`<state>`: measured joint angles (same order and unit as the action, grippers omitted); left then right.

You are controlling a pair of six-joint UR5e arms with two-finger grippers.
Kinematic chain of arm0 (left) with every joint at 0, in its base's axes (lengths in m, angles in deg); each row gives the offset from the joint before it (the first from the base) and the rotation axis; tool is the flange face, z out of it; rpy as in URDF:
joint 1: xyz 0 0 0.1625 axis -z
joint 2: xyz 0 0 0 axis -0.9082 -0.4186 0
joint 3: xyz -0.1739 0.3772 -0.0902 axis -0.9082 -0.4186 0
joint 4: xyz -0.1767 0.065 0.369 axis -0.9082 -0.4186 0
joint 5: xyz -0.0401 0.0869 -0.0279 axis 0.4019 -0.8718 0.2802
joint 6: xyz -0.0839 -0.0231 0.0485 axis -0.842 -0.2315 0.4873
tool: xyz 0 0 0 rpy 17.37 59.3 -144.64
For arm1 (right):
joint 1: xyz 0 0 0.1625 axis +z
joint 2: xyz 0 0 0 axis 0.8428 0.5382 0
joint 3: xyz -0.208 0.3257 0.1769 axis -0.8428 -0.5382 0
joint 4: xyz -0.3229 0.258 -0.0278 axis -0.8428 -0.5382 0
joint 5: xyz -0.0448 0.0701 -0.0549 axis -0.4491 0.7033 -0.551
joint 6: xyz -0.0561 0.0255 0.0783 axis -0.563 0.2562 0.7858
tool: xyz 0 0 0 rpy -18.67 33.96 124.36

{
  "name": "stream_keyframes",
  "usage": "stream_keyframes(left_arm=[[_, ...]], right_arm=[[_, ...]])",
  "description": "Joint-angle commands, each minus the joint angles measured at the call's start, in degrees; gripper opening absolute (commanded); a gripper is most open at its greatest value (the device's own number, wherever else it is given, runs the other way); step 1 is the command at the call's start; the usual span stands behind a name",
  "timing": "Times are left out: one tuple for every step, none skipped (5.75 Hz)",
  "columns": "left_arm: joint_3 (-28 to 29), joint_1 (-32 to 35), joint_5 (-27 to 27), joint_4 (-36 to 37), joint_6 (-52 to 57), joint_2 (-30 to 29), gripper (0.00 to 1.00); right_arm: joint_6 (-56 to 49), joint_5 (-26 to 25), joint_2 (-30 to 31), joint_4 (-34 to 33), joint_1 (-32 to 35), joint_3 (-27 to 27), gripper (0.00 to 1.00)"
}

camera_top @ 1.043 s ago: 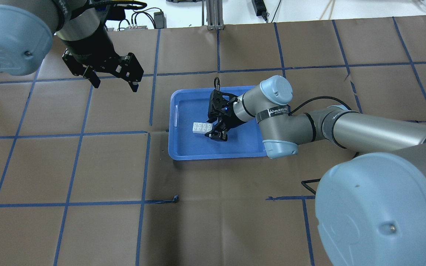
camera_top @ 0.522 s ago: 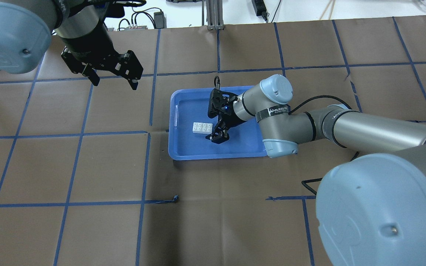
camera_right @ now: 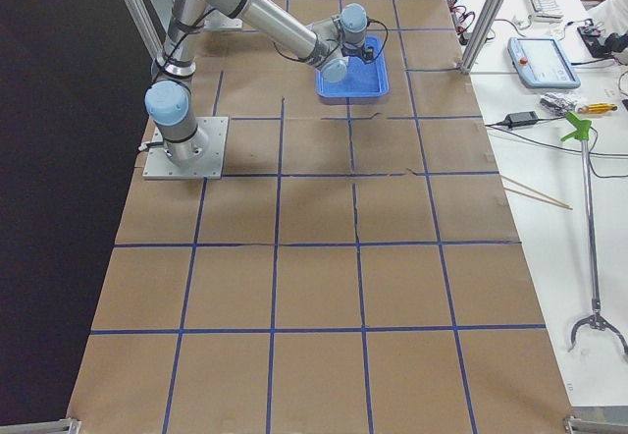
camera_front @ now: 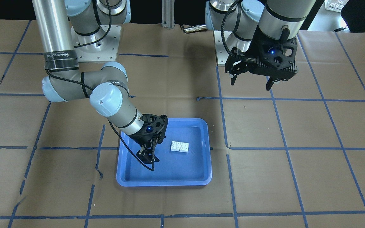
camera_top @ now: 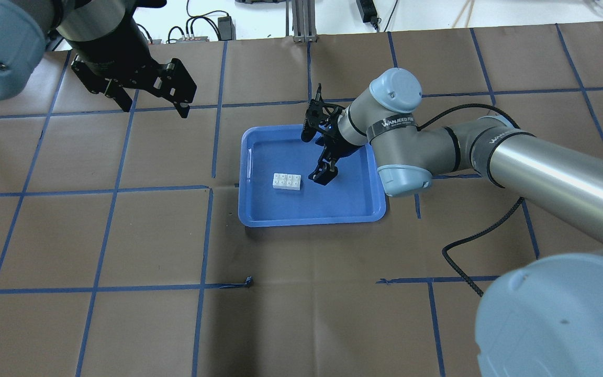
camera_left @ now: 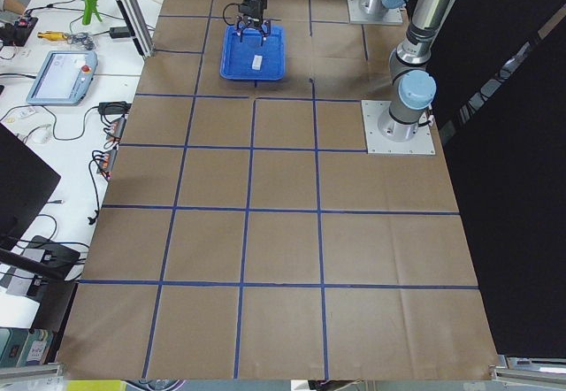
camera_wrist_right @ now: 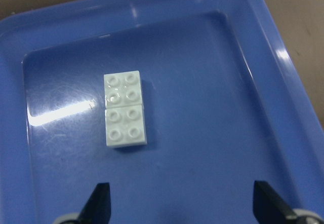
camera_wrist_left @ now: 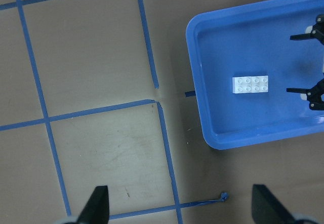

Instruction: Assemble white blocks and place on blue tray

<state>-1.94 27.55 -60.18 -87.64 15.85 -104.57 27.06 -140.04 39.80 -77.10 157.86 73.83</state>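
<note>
**Finding 1 – release.** 1.0 s ago the right gripper (camera_top: 314,157) had its fingers low at the end of the white blocks (camera_top: 287,181). At 0.5 s ago it stood just beside them. It is now raised and drawn back toward the tray's right side, with a clear gap to the blocks. The jaws stand apart and hold nothing. In the right wrist view both fingertips frame the bottom edge, with the blocks ahead of them and untouched.

**Finding 2 – position of the work.** The white blocks lie flat, studs up, on the floor of the blue tray (camera_top: 312,220), left of centre in the overhead view. They have not shifted across the 3 overhead pictures. They read as 1 piece, 2 by 4 studs, with a seam across the middle. How the halves are locked cannot be seen.

**Finding 3 – other arm.** The left gripper (camera_top: 154,107) hangs over the bare table, well apart from the tray. Its fingers are spread and empty. It has drifted slightly further off over the last second.

**Assessment.** Placement appears done, with the blocks left unsupported and steady. What remains is, in all likelihood, only withdrawal of the right arm.
</note>
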Motion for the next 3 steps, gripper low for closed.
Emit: stream_keyframes(left_arm=[[0.25, 0.36, -0.54, -3.61, -0.41, 2.57, 0.99], [-1.05, 0.53, -0.20, -3.38, 0.11, 4.33, 0.99], [-1.93, 2.62, -0.20, -3.64, 0.37, 4.69, 0.99]], right_arm=[[16.43, -11.63, 5.37, 18.64, -2.40, -7.26, 1.00], [25.15, -13.15, 6.52, 24.98, -4.51, -10.26, 1.00], [34.90, -18.65, 9.06, 31.66, -5.84, -13.07, 1.00]])
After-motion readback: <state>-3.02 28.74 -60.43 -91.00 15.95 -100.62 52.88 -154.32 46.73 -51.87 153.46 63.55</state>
